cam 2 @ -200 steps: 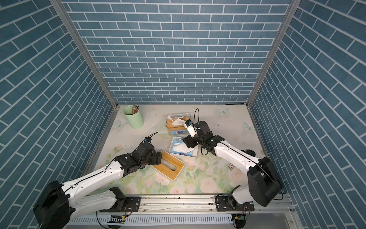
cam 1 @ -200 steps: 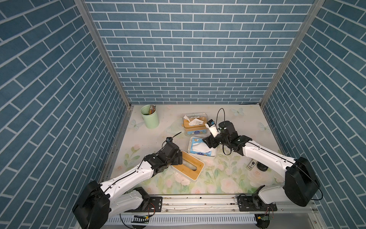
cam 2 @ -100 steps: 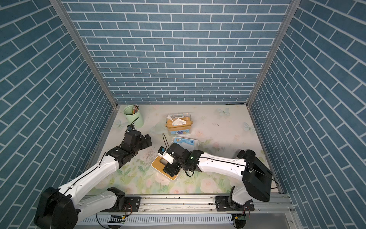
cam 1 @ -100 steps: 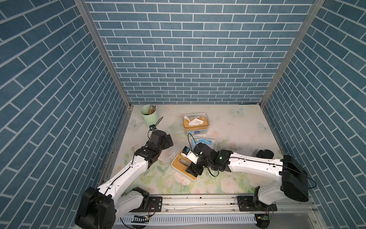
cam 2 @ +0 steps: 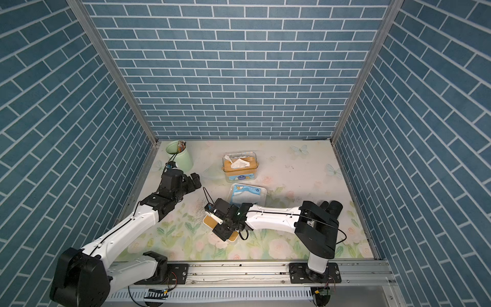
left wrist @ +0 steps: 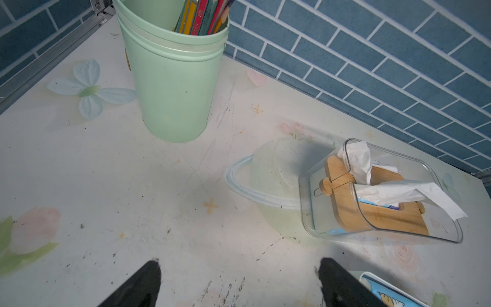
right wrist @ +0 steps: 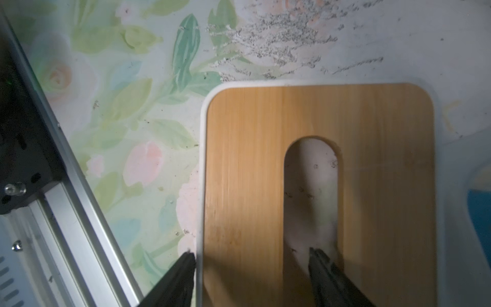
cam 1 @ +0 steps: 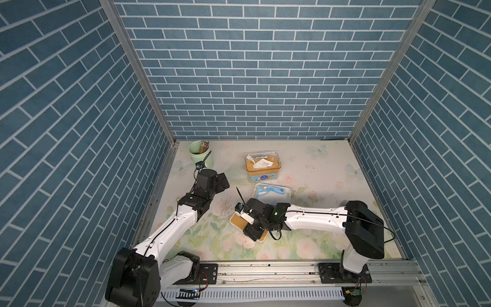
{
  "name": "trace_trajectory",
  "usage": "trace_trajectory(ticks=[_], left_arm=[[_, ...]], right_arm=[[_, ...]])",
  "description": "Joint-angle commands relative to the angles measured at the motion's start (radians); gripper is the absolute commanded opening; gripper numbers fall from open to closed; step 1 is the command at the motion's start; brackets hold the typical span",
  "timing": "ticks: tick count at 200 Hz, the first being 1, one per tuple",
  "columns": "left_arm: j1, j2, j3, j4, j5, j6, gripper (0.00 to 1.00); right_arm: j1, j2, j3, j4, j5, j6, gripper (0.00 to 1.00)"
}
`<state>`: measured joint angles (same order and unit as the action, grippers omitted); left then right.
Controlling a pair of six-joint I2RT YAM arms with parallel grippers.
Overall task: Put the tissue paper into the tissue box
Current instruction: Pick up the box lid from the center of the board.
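Where the aluminium rail [right wrist: 79, 212] runs along the near edge of the surface [cam 1: 318, 164], the right pincer [right wrist: 251, 261] hangs low over the bamboo lid [right wrist: 244, 159]. The lid lies flat, close to that rail but clear of it. The jaws are partly apart and grip nothing. One fingertip [right wrist: 180, 276] sits just outside the lid's white rim. The other is down in the long rounded slot, nearer the slot's far side than the wooden strip between the two. Past the lid's rounded far corners lies scuffed, bare surface.

Just beyond this pincer lies the blue-and-white tissue pack [cam 1: 272, 194]. The arm hides whether it touches the lid. To the robot's right of the pack a black object stands on the surface near the side wall, partly behind the arm.

Farther out, on the robot's left, the left pincer [left wrist: 239, 284] hovers with its jaws spread wide and only bare surface between them. There is open room ahead of it.

Beyond both pincers stands the clear tissue box [cam 1: 263, 175], well apart from each. White tissue paper [cam 1: 261, 162] sticks up out of it above a bamboo insert. The green cup [left wrist: 172, 87] of coloured pencils [left wrist: 202, 16] stands ahead of the left pincer, in the far corner close to the brick wall [cam 1: 260, 93]. A wide gap separates the cup from the box.
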<state>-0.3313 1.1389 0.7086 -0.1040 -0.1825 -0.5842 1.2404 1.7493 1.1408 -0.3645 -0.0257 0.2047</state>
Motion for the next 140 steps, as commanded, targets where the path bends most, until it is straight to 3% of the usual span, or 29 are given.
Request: trace_trajectory(ticks=[1,60,92,140], left_arm=[[0.008,0.008,0.006,0.022,0.009,0.015,0.98],[0.011,0.016,0.009,0.019,-0.007,0.024,0.98],[0.018,0.011,0.020,0.006,-0.009,0.032,0.98],[0.023,-0.023,0.052,-0.027,-0.011,0.059,0.98]], right_arm=[[0.017,0.030,0.044,-0.049,0.036,0.033,0.68],[0.036,0.094,0.103,-0.093,0.136,0.034,0.56],[0.037,0.064,0.104,-0.082,0.084,-0.015,0.42],[0.026,-0.093,0.117,-0.158,-0.040,-0.189,0.36]])
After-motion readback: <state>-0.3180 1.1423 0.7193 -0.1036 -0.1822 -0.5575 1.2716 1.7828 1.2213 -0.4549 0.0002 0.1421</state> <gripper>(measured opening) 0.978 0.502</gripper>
